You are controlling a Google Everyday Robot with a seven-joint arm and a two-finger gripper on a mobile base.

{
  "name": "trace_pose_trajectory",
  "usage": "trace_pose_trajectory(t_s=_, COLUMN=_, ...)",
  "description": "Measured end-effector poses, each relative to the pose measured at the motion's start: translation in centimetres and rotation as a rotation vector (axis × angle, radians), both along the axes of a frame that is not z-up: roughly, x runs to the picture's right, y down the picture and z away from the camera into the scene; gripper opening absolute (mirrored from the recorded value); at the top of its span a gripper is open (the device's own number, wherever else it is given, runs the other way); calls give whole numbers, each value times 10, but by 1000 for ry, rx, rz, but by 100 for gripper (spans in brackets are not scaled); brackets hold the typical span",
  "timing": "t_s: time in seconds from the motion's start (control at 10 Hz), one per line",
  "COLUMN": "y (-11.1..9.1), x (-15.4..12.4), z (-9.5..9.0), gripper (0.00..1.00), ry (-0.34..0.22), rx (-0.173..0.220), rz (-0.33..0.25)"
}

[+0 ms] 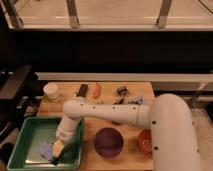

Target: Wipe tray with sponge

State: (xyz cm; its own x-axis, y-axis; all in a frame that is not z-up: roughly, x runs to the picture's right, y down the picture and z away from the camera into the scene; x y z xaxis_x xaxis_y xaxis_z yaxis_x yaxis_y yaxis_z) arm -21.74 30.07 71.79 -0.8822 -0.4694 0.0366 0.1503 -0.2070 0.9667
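The green tray (30, 131) sits at the front left of the wooden table. My arm reaches from the right across the table and bends down into it. My gripper (57, 151) is low over the tray floor, near the front middle. It is shut on the light-blue sponge (48, 148), which sticks out to the left of the fingers and rests on the tray floor.
A purple bowl (109, 141) stands just right of the tray, and an orange bowl (145, 141) right of that. At the back of the table are a white cup (50, 91), a black bar (82, 90), a red-orange object (96, 90) and small dark objects (121, 91).
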Motion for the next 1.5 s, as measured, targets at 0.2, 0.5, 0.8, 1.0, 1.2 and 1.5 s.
trace_pose_trajectory(t_s=0.2, y=-5, x=33, z=3, gripper=0, ry=51, rx=-2, rz=11)
trace_pose_trajectory(t_s=0.5, y=-41, x=51, z=27, gripper=0, ry=70, rx=35, rz=-21)
trace_pose_trajectory(t_s=0.8, y=-72, x=23, z=53, gripper=0, ry=19, rx=76, rz=-60)
trace_pose_trajectory(t_s=1.0, y=-73, x=-9, z=58, gripper=0, ry=-41, rx=89, rz=-80)
trace_pose_trajectory(t_s=1.2, y=-64, x=-28, z=53, gripper=0, ry=-86, rx=84, rz=-87)
trace_pose_trajectory(t_s=1.5, y=-28, x=-25, z=23, gripper=0, ry=-82, rx=45, rz=-57)
